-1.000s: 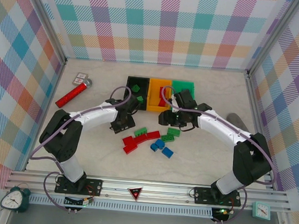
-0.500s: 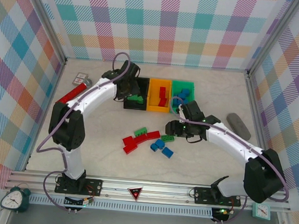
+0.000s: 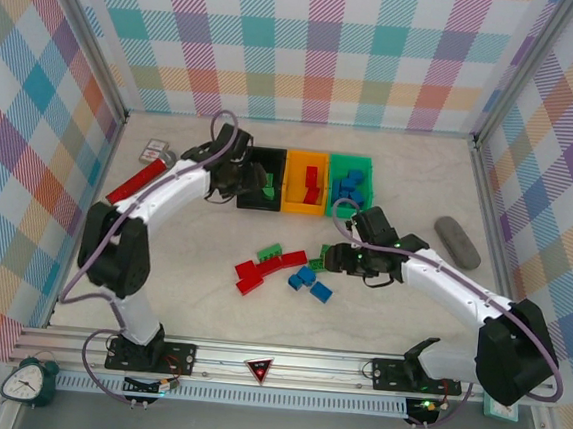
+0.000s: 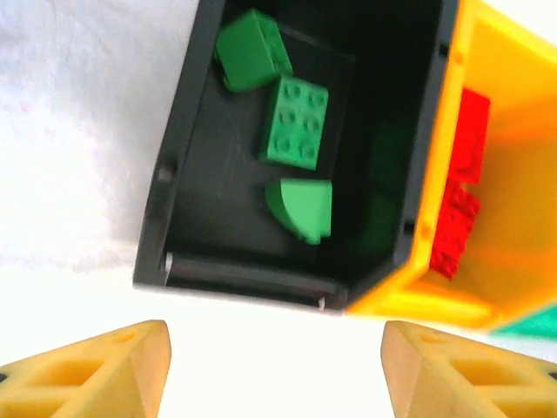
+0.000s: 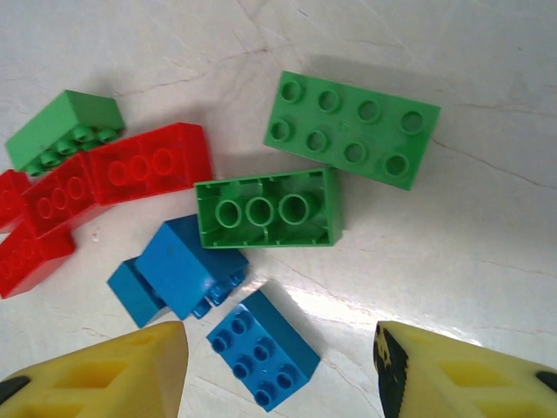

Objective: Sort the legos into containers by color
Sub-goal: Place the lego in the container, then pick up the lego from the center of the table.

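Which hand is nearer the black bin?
Left. The left hand is right at the black bin, open by its edge. The right hand is over the loose bricks on the table, well short of the bins.

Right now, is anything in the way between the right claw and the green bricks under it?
Nothing visible. The right gripper hangs open above the pile. The upturned green brick and the flat green brick lie uncovered on the table. A blue brick lies nearest the fingers, beside the green ones, not on them.
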### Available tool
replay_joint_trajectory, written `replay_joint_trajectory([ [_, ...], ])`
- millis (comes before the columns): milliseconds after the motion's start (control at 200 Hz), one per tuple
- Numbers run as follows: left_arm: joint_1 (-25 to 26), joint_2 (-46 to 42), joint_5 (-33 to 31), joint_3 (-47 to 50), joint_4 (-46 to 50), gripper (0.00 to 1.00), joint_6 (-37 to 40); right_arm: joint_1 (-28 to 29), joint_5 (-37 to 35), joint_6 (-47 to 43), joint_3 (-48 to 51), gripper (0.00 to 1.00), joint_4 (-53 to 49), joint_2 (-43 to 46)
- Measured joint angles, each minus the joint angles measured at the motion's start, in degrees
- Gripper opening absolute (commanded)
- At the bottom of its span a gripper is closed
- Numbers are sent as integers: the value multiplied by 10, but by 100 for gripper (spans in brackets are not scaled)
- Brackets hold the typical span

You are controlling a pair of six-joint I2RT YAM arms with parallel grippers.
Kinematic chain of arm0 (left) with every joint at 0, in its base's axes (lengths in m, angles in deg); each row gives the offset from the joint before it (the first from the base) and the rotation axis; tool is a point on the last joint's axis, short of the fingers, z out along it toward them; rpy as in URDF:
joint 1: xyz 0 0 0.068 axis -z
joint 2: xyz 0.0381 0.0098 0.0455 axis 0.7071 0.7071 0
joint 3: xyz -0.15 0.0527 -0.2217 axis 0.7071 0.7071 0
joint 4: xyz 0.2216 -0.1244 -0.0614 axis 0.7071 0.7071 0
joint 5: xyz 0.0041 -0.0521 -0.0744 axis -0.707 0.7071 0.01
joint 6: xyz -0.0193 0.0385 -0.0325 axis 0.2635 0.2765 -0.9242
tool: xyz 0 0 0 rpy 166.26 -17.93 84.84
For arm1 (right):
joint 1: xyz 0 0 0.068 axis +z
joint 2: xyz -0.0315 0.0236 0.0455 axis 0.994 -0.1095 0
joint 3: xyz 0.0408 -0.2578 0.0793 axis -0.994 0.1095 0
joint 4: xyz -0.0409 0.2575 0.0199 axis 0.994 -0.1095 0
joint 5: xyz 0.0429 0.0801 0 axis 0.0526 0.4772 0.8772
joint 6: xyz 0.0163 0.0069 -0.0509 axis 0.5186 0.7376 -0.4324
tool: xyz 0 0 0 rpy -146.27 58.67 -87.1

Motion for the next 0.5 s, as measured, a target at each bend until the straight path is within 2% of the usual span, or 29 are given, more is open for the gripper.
replay_joint_trajectory([
  [245, 16, -139, 74, 148, -72, 65, 36, 0, -31, 4, -3, 64, -13, -57],
  [500, 32, -229, 101, 257, -89, 65, 54, 0, -54, 13, -79, 73, -21, -142],
])
